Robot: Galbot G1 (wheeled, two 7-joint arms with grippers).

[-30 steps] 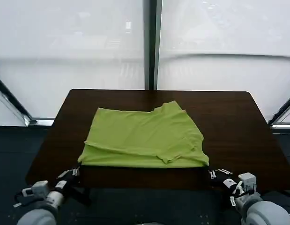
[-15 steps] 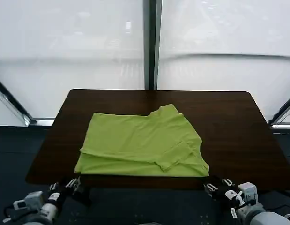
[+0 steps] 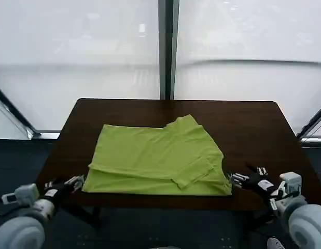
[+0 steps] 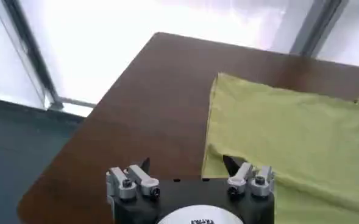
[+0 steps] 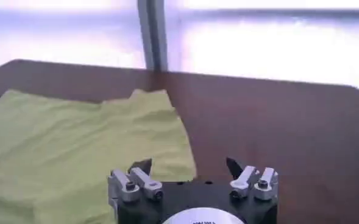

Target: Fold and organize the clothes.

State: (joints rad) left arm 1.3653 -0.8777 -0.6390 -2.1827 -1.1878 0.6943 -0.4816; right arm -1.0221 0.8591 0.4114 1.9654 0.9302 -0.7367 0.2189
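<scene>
One lime-green T-shirt [image 3: 157, 158] is laid folded on the dark brown counter [image 3: 253, 135], near its front edge and slightly toward 9 o'clock of centre. The left hand [image 3: 67, 182] is held spread just off the shirt's 8 o'clock corner. The right hand [image 3: 246, 178] is held spread just beside the 4 o'clock corner.

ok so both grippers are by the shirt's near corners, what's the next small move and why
Probably ease both open grippers forward past the shirt's sides to its far corners. The left gripper sits just off the T-shirt's near left corner and the right gripper just off its near right corner, neither holding cloth. The shirt lies half folded on the table, so gripping the far edge likely sets up the next fold.
</scene>
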